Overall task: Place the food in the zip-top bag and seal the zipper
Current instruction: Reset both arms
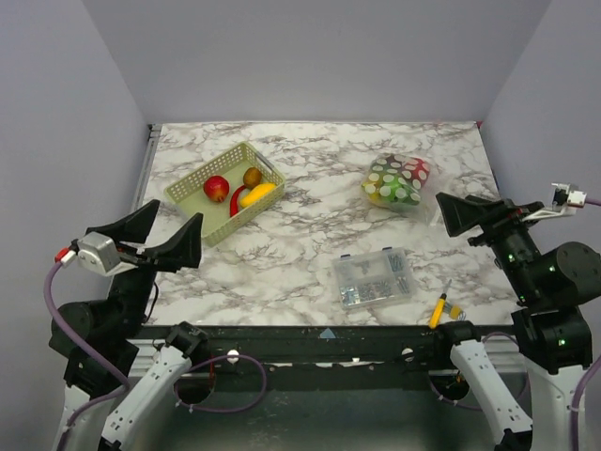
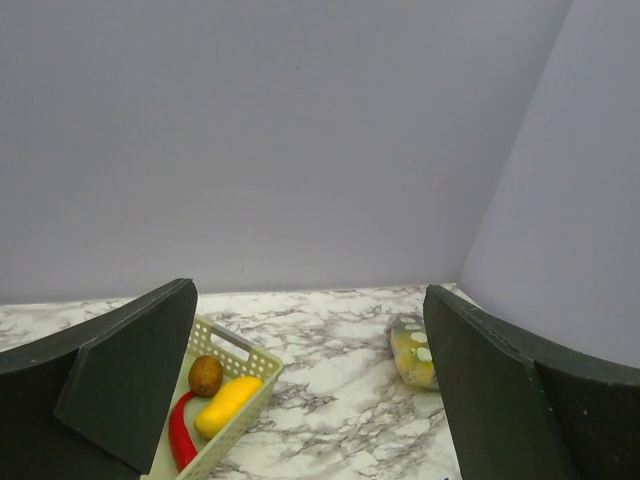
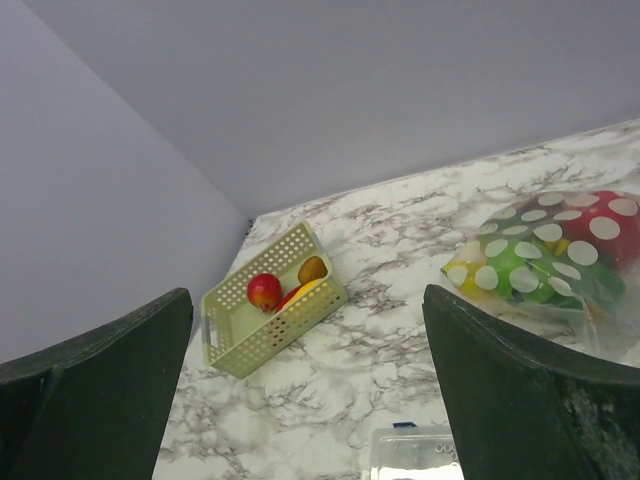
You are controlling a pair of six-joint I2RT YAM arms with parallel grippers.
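A pale lattice basket point(image 1: 194, 184) at the back left holds food: a red apple point(image 1: 216, 188), a brown kiwi point(image 1: 252, 176), a yellow mango point(image 1: 258, 194) and a red chili point(image 1: 234, 206). The dotted clear zip-top bag point(image 1: 399, 181) lies at the back right with green, red and yellow food inside. I cannot make out its zipper. My left gripper point(image 1: 175, 222) hangs open and holds nothing near the front left, short of the basket point(image 2: 243, 355). My right gripper point(image 1: 449, 209) is open just right of the bag point(image 3: 540, 262), also holding nothing.
A rigid clear compartment box point(image 1: 373, 277) of small metal parts sits front centre-right, also low in the right wrist view point(image 3: 415, 455). A yellow-handled tool point(image 1: 439, 310) lies by the table's near edge. Grey walls close in the left, back and right sides.
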